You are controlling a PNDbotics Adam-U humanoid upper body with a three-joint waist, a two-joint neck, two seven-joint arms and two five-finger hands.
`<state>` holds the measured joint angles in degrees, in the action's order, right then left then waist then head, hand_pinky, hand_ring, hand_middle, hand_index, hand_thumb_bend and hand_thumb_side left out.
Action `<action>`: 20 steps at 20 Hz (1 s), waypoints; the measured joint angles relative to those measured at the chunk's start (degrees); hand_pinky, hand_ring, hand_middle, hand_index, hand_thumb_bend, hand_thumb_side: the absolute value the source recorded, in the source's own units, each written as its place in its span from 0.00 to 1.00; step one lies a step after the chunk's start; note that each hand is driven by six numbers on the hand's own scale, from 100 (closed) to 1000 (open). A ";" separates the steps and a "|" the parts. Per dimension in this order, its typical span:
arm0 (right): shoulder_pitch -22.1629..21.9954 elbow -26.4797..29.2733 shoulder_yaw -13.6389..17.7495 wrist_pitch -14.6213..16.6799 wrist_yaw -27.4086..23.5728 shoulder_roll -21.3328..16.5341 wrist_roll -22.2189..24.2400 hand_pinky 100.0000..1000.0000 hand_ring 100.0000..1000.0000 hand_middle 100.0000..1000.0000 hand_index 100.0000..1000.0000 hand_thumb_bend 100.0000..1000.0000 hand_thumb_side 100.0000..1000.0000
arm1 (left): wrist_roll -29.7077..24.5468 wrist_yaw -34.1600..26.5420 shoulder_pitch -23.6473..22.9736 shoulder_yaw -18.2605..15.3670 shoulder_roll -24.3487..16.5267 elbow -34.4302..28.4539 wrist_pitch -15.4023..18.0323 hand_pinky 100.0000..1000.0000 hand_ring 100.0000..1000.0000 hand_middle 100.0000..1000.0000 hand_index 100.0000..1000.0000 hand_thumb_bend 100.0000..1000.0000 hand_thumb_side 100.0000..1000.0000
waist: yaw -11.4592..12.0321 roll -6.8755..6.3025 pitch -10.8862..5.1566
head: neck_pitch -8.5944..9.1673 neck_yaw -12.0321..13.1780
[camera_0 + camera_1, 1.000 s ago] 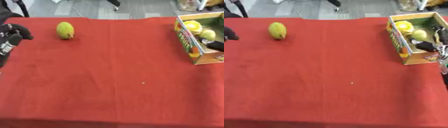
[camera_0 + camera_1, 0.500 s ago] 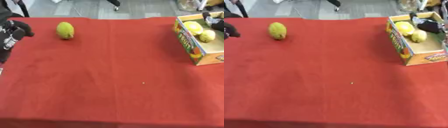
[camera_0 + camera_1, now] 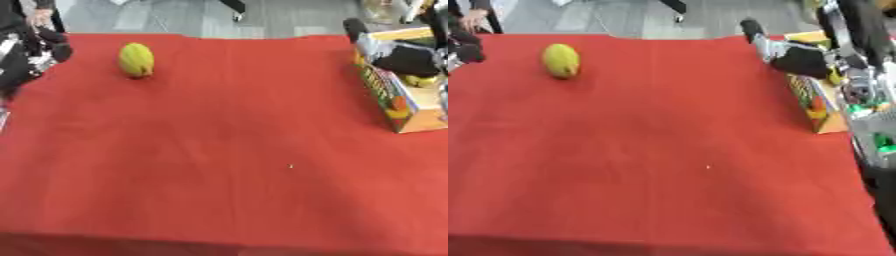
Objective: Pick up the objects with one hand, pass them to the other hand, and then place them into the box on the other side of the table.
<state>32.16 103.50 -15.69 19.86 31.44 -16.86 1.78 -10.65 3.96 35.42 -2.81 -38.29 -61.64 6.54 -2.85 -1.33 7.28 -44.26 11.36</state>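
Note:
A yellow-green fruit lies on the red tablecloth at the far left. My left hand hangs at the left edge, a short way left of the fruit, fingers relaxed and holding nothing. At the right edge stands the open cardboard box with a yellow fruit showing inside. My right hand hovers over the box's left wall with a finger stretched out toward the far left, and I see nothing in it. It hides most of the box's inside.
The right arm comes up from the lower right in front of the box. Parts of my body with green lights show at the right edge. Grey floor lies beyond the table's far edge.
My right hand has risen out of the box and moved left, over its left wall. The fruit on the cloth has stayed put, but my left hand has moved.

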 measured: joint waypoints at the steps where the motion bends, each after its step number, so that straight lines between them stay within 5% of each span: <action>1: -0.55 0.61 -0.72 1.15 -1.13 0.94 1.48 0.74 0.78 0.81 0.88 0.26 0.44 | 1.16 2.57 1.69 0.56 -0.28 2.53 0.17 0.69 0.59 0.56 0.66 0.79 0.43 | -0.28 0.00 0.00 | 0.00 1.12; 7: -1.96 2.48 -3.57 4.74 -4.76 4.58 6.81 0.73 0.76 0.80 0.88 0.24 0.44 | 10.25 23.43 10.81 1.99 -0.07 17.49 1.60 0.75 0.71 0.69 0.77 0.88 0.40 | -1.75 0.00 0.43 | 0.01 5.66; 13: -1.51 2.84 -5.37 6.05 -5.93 4.98 9.05 0.73 0.76 0.80 0.87 0.21 0.45 | 18.82 41.56 16.29 0.65 4.12 26.56 -0.89 0.77 0.76 0.75 0.81 0.97 0.42 | -2.67 0.00 1.27 | 0.01 6.89; 20: -0.92 3.50 -5.87 6.46 -6.25 5.34 10.19 0.73 0.75 0.79 0.87 0.18 0.46 | 24.37 45.23 19.25 -1.95 8.74 31.39 -4.11 0.75 0.75 0.75 0.80 1.00 0.60 | -4.01 0.02 2.65 | 0.01 8.04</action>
<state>31.25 107.00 -21.56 26.32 25.19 -11.52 11.97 13.72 49.19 54.68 -4.76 -29.55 -30.25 2.43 -6.86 -1.31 9.93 -44.25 19.39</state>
